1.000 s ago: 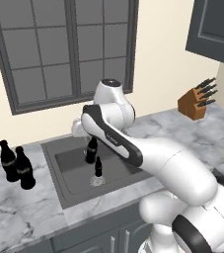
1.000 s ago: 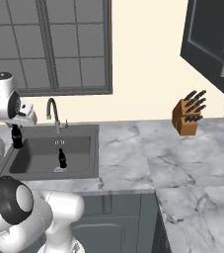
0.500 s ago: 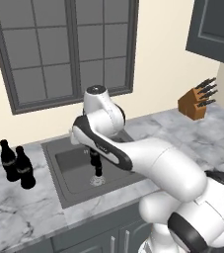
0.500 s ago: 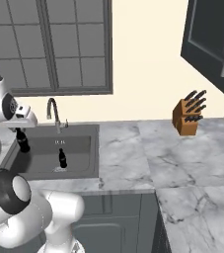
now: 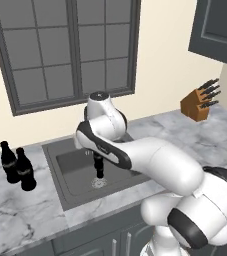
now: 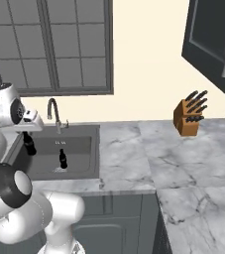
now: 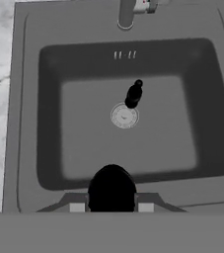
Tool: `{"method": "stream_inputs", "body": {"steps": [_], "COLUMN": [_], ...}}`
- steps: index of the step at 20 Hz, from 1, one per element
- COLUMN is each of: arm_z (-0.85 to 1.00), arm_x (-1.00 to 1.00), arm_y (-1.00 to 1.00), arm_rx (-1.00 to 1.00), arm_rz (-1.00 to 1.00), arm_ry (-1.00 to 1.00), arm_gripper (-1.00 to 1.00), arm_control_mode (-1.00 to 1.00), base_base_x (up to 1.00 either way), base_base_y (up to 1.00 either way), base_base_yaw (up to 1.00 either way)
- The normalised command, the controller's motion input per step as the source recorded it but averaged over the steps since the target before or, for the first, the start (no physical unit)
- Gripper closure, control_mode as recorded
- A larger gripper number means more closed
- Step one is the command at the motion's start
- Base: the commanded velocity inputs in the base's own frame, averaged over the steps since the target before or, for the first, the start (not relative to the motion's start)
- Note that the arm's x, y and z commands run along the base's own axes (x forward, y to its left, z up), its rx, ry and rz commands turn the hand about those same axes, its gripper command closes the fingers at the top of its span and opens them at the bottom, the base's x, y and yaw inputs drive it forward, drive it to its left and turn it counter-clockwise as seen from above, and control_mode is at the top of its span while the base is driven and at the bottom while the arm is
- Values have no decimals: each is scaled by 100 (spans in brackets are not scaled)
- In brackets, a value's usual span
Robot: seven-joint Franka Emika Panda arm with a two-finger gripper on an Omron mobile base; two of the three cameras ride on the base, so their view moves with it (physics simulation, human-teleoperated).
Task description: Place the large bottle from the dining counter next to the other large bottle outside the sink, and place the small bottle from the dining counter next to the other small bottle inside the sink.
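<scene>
Sink (image 7: 29, 123): rectangular dark grey basin set in marbled worktop, tap at 12 o'clock in the hand view. 1 small black bottle (image 7: 133, 95) stands upright on the basin floor, touching the round drain at its 1 o'clock edge. A 2nd small black bottle (image 7: 111, 187), seen cap-on at 6 o'clock, is held above the basin's near wall. 2 large black bottles (image 5: 17, 165) stand upright, side by side on the worktop at 9 o'clock of the sink.
</scene>
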Motion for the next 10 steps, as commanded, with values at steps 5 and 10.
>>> {"method": "stream_inputs", "body": {"steps": [5,10], "arm_z": [-37,-45], "arm_x": [23,18], "arm_y": [0,1], "arm_rx": [0,0], "arm_rz": [0,0], "arm_ry": [0,0], "arm_gripper": [100,100], "arm_control_mode": [-100,-100], "base_base_x": [0,0], "base_base_y": [0,0], "base_base_yaw": [0,0]}}
